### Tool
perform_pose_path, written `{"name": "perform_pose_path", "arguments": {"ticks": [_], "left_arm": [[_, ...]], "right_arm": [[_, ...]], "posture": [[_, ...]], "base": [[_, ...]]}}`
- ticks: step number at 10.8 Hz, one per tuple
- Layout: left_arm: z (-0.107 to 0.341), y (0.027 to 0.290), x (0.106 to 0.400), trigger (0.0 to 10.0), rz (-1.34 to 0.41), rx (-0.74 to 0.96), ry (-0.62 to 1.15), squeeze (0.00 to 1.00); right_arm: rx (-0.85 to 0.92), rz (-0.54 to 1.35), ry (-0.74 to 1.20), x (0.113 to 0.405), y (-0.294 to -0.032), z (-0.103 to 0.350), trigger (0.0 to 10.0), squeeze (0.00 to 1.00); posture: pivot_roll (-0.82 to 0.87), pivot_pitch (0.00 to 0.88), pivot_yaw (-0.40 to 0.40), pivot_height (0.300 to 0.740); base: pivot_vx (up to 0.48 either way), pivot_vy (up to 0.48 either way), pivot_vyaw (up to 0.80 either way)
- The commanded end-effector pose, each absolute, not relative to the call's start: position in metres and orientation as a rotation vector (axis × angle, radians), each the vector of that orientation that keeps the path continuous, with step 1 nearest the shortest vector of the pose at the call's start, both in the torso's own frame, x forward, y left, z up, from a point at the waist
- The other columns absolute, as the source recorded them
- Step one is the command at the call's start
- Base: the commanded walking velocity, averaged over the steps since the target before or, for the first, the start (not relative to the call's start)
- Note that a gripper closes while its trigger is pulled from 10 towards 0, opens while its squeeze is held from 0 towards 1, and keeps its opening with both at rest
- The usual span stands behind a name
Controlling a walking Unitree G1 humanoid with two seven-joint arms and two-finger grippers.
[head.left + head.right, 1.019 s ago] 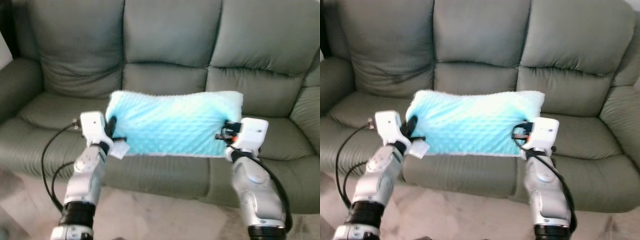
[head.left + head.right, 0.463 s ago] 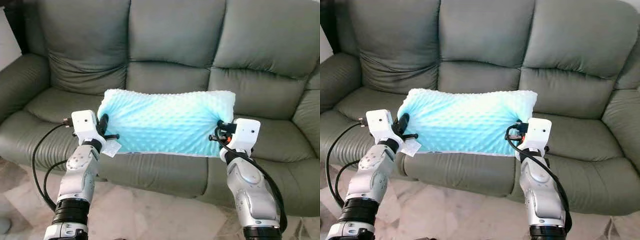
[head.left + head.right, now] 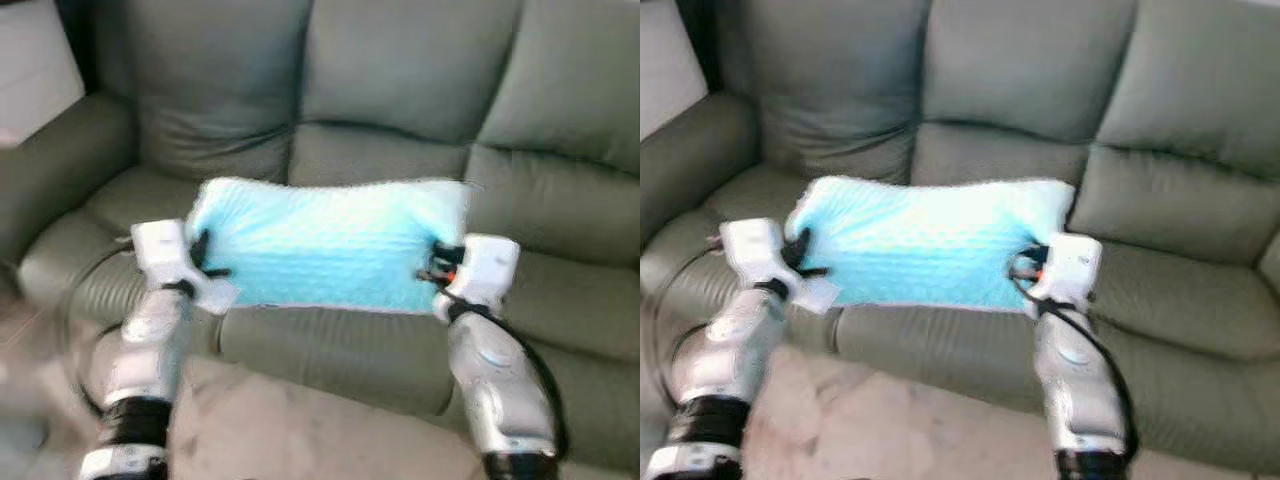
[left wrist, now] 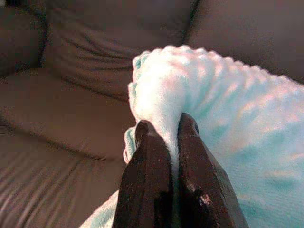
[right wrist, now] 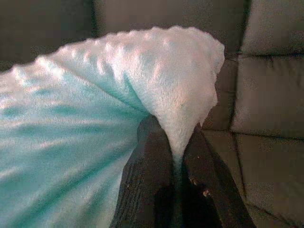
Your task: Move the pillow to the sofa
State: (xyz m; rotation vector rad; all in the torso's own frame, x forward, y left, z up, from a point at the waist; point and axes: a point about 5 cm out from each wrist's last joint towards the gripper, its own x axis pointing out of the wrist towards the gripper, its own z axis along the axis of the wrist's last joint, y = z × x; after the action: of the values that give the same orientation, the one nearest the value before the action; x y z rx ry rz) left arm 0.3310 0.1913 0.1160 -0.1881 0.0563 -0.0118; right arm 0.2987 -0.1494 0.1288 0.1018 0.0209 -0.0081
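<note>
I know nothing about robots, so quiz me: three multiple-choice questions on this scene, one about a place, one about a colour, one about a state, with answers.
1. Where is the pillow?
A. On the floor
B. Held up in front of the sofa
C. Behind the sofa

2. What colour is the pillow?
A. Light blue
B. Red
C. Yellow

3. How do the left gripper and right gripper stand?
A. Both wide open
B. One open, one shut
C. Both pinched shut on the pillow

Answers:
1 B, it hangs between the two arms, before the seat cushions.
2 A, the bumpy fabric is pale turquoise.
3 C, each wrist view shows black fingers squeezing a pillow end.
</note>
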Motion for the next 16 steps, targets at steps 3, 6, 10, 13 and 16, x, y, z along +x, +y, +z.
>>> {"name": "perform_pose_path", "arguments": {"ticks": [3,6,10,13,16], "left_arm": [[0.116,0.177,0.333,10.0,-0.062,-0.185,0.069,0.00],[0.114,0.173,0.333,10.0,-0.091,-0.195,0.080,0.00],[0.117,0.173,0.334,10.0,-0.111,-0.198,0.061,0.00],[0.118,0.174,0.334,10.0,-0.118,-0.193,0.057,0.00],[0.115,0.172,0.334,10.0,-0.115,-0.201,0.078,0.00]], "right_arm": [[0.087,-0.058,-0.006,0.297,-0.162,0.134,10.0,0.00],[0.088,-0.062,-0.003,0.297,-0.160,0.133,10.0,0.00],[0.094,-0.067,0.001,0.297,-0.159,0.132,10.0,0.00],[0.094,-0.069,0.003,0.296,-0.159,0.131,10.0,0.00],[0.092,-0.066,0.006,0.296,-0.160,0.130,10.0,0.00]], "posture": [[-0.12,0.075,-0.041,0.740],[-0.11,0.078,-0.039,0.740],[-0.11,0.077,-0.032,0.740],[-0.12,0.075,-0.029,0.740],[-0.12,0.073,-0.031,0.740]], "base": [[0.139,0.000,0.00],[0.000,0.000,0.00],[0.097,0.000,0.00],[0.461,0.000,0.00],[0.154,0.000,0.00]]}}
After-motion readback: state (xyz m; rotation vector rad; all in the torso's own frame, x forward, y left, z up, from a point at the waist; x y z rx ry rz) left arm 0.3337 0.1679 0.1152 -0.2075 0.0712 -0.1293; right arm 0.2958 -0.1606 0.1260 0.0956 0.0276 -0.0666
